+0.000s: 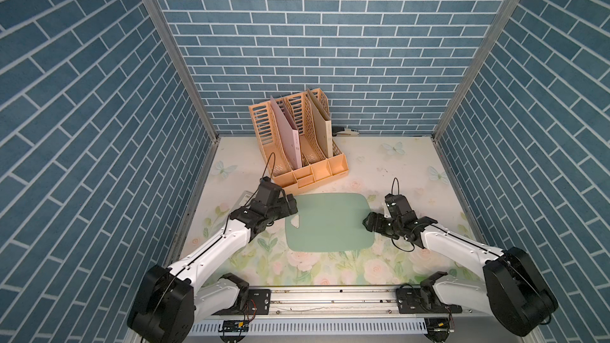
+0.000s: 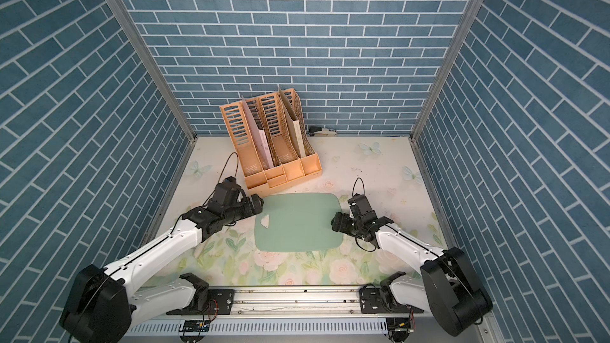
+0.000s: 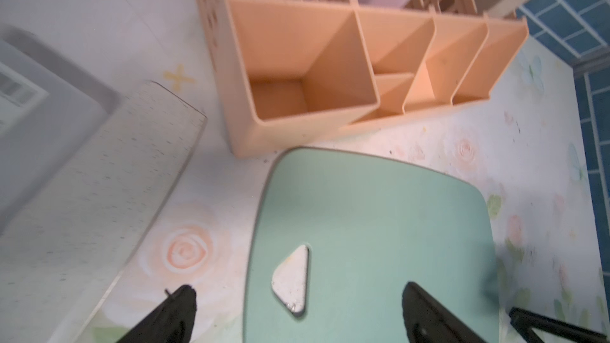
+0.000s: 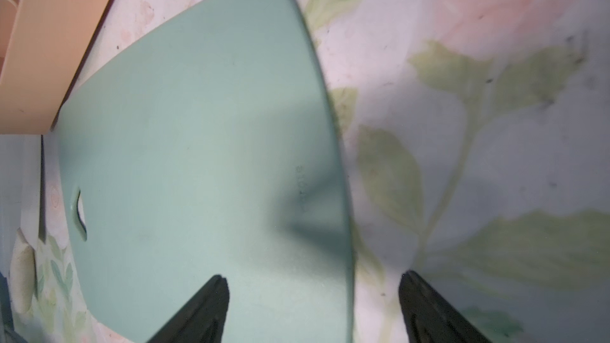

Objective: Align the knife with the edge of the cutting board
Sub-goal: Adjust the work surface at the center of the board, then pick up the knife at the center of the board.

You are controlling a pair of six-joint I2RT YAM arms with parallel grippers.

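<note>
knife (image 3: pixel 99 199): off-white speckled cleaver, flat on the table at left of the left wrist frame, just beside the cutting board (image 3: pixel 369 232), angled to its edge; mostly hidden under the arm in both top views.
handling: likely stiff, light, thin and slick; judged easiest to nudge by the blade's edge or pinch at the handle, whose end shows at the left edge of the right wrist frame.
left gripper (image 3: pixel 297 311): jaws wide apart, empty, over the board's hole end.
right gripper (image 4: pixel 313 308): jaws apart, straddling the board's opposite edge, clamping nothing.
</note>
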